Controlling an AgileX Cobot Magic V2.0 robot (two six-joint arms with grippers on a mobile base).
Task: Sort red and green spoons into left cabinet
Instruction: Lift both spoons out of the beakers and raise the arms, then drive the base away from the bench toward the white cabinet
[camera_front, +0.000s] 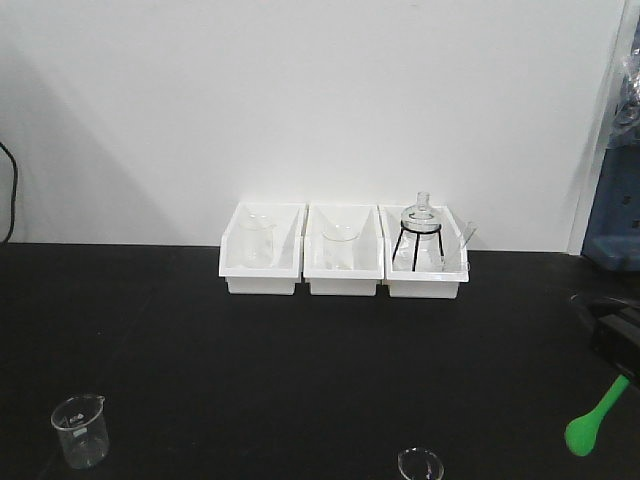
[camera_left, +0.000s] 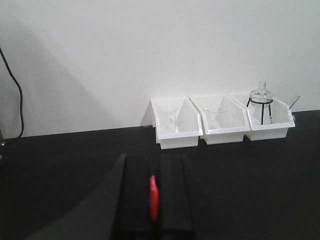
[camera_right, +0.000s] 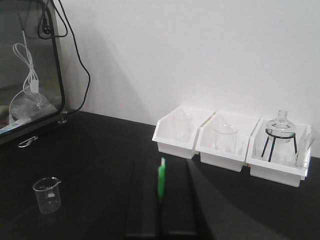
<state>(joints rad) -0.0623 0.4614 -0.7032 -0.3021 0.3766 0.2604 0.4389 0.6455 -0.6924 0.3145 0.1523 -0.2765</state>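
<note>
Left fingers (camera_left: 155, 167) clamped on red spoon (camera_left: 154, 197), seen edge-on in the gap, well in front of bins (camera_left: 224, 137) and a bit left of them. Right fingers (camera_right: 160, 170) clamped on green spoon (camera_right: 161, 180). Front view puts it far right of the bins near the frame edge, bowl hanging down-left over desk (camera_front: 300, 380), not touching as far as I can tell. Beaker (camera_front: 80, 430) sits front-left of bins, a second glass rim (camera_front: 420, 465) straight in front, both on desk. Cabinet not identifiable in any view, so both spoons are lifted but unsorted. Risks, my read: thin slick handles pinched at one spot may pivot or slip on a long swing; dangling green bowl could clip desk or glassware; both arms heading left could crowd each other.
</note>
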